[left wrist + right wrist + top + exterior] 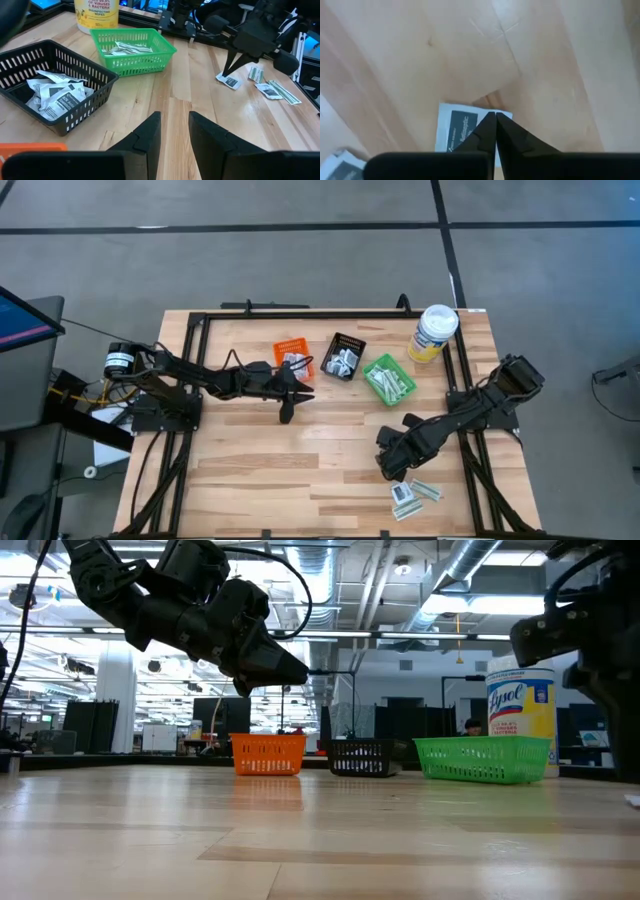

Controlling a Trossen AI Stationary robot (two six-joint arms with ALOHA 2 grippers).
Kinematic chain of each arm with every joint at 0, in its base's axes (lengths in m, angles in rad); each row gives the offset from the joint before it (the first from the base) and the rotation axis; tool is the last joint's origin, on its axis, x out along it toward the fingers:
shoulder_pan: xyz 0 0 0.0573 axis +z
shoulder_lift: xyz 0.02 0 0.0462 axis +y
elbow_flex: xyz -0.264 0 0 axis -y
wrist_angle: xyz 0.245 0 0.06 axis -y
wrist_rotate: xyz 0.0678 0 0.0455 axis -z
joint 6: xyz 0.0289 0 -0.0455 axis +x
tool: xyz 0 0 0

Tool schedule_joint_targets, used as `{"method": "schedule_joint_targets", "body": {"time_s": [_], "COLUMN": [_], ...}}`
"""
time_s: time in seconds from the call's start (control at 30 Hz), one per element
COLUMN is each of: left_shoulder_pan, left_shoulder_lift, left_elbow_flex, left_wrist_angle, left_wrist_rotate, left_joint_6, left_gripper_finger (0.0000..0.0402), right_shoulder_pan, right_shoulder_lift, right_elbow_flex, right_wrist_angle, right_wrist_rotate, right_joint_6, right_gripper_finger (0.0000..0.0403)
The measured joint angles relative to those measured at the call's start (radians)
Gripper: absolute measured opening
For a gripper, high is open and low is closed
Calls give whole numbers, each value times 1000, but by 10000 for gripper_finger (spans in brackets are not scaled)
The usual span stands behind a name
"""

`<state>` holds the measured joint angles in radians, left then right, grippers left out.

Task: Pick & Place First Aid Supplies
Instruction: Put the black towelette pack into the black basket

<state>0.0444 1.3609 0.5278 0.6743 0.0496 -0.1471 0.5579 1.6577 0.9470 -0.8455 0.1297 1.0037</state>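
Nearest your lens, the right gripper has its dark fingers pressed together, tips down at a squarish white paper packet with dark print lying flat on the pale wooden desk. You cannot tell whether the tips actually pinch it. Seen from above, that gripper sits at the near right of the desk, with a few more loose packets, white ones and a narrow pale-green strip, just beside it.

Your three small plastic mesh bins stand in a row toward the far edge. The orange bin holds some white packets. The black bin holds a crumpled heap of white packets with dark print. The green bin holds long pale strips. A yellow wipes canister with a white lid stands just beyond the green bin.

The left gripper hovers above the desk near the orange bin, its fingers apart and empty.
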Motion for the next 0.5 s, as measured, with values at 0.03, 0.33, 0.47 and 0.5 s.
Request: {"method": "schedule_joint_targets", "body": {"time_s": [0.03,0.33,0.47,0.5], "left_shoulder_pan": [0,0,0,0], "left_shoulder_lift": [0,0,0,0], "left_elbow_flex": [0,0,0,0], "left_wrist_angle": [0,0,0,0], "left_wrist_rotate": [0,0,0,0], "left_joint_6": [0,0,0,0], "left_gripper_finger": [100,100,100,100], "right_shoulder_pan": [0,-20,-18,-18], "right_shoulder_lift": [0,0,0,0], "right_elbow_flex": [0,-12,-60,-67], "right_wrist_angle": [-1,11,39,40], "right_wrist_rotate": [-1,-27,-56,-57], "right_joint_6": [-20,-78,-13,23], "right_gripper_finger": [5,84,124,132]}}
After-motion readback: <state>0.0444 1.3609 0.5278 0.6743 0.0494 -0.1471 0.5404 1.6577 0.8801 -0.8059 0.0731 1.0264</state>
